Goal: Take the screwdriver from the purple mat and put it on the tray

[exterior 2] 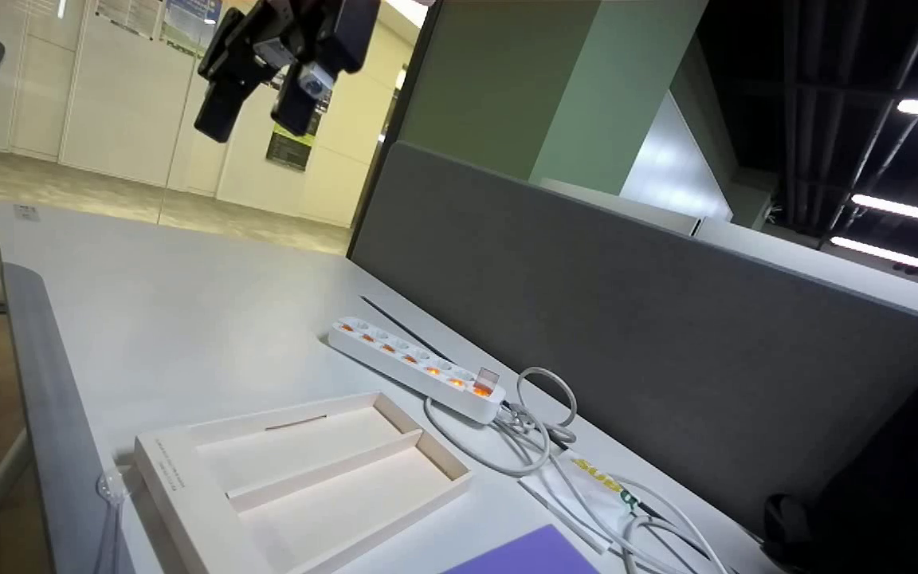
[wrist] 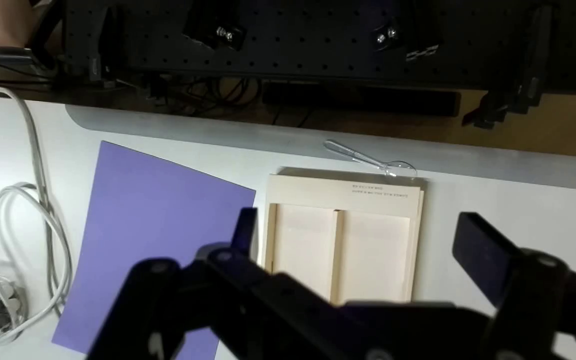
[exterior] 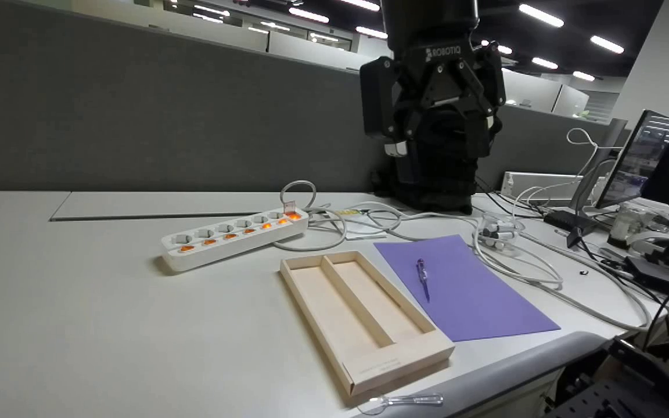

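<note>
In an exterior view, I see a thin, dark bluish screwdriver [exterior: 423, 280] lying on a flat, rectangular violet-purple mat [exterior: 479, 296], on the side near a shallow light-wood tray [exterior: 398, 356] with two long parts. Its tip points toward the grey front edge [exterior: 543, 361] of the white surface [exterior: 108, 337], its handle away.

In an exterior view, the black, two-fingered end effector [exterior 2: 254, 127] hangs high above the surface, its fingers [exterior 2: 222, 108] spread and holding nothing.

In the wrist view, the tray shows in the wide gap and the mat lies to the left, so I think the end effector must go left there, and down. The screwdriver is hidden. The fingers stand left and right, so they could probably pinch across its thin body with only a small turn.
</note>
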